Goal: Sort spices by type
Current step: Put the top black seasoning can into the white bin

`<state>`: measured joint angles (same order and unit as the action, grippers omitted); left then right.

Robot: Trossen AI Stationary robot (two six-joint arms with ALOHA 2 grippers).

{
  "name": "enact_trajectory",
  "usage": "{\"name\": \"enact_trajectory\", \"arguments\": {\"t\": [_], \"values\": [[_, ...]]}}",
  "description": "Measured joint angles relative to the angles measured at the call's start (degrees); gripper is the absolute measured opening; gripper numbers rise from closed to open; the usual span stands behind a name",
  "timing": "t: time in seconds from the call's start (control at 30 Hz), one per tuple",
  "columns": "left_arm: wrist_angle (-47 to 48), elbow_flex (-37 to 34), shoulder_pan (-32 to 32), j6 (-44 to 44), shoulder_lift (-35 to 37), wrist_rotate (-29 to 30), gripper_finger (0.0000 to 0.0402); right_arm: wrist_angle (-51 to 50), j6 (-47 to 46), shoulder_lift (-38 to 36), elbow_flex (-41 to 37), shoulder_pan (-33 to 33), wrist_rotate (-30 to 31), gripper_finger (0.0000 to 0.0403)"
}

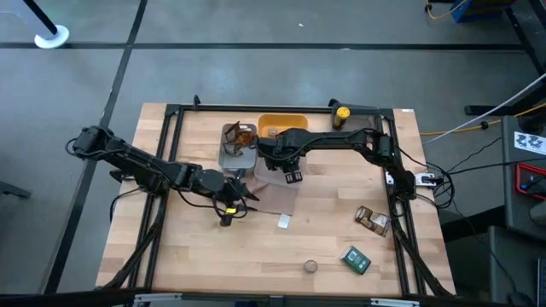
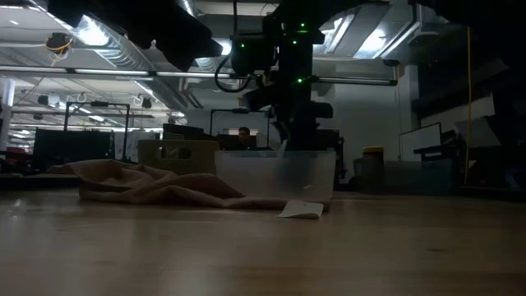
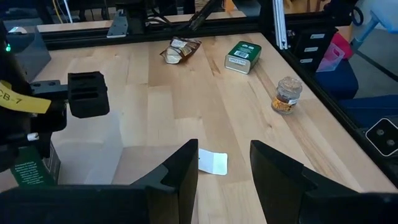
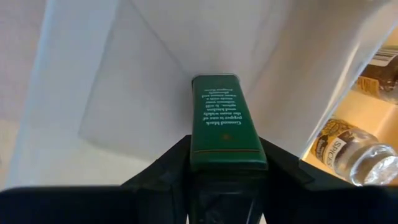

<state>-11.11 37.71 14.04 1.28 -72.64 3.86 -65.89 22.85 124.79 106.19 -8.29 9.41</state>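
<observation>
My right gripper (image 1: 290, 175) hangs over the clear tray (image 2: 275, 173) near the table's middle, shut on a dark green spice box (image 4: 224, 118). My left gripper (image 1: 235, 205) is open just left of that tray and touches nothing. In its wrist view its fingers (image 3: 224, 168) stand over a small white card (image 3: 212, 163). A brown foil packet (image 1: 373, 219), a second green box (image 1: 357, 260) and a tan jar (image 1: 310, 266) lie on the right near part of the table. Brown packets lie in the grey tray (image 1: 237, 147). A jar (image 4: 348, 149) stands upright in the yellow tray (image 1: 283, 125). My right gripper pinches the green box between its two fingers (image 4: 174, 163), which lie on the long sides of one end (image 4: 227, 157). The fingers come from above and point down, along the box. The box sticks out beyond the fingertips into the clear tray. Whether its far end touches the tray floor I cannot tell.
A yellow-capped bottle (image 1: 341, 112) stands at the table's far edge. A beige cloth (image 2: 148, 185) lies crumpled beside the clear tray. A dark frame (image 1: 394, 170) runs around the table top. Bare wood shows on the near left of the table.
</observation>
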Motion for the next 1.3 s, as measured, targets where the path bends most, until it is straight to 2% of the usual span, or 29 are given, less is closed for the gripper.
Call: {"name": "enact_trajectory", "arguments": {"t": [0.7,1.13,1.3], "values": [[0.0,0.0,0.0,0.2,0.0,0.0,0.013,1.6,-2.1,0.0,0.0,0.0,4.5,0.0147],[0.0,0.0,0.0,-0.5,0.3,0.0,0.013,3.3,-3.5,0.0,0.0,0.0,4.6,0.0148],[0.4,0.0,0.6,-3.1,3.2,0.0,0.013,3.3,-3.6,0.0,0.0,0.0,4.6,0.0175]]}}
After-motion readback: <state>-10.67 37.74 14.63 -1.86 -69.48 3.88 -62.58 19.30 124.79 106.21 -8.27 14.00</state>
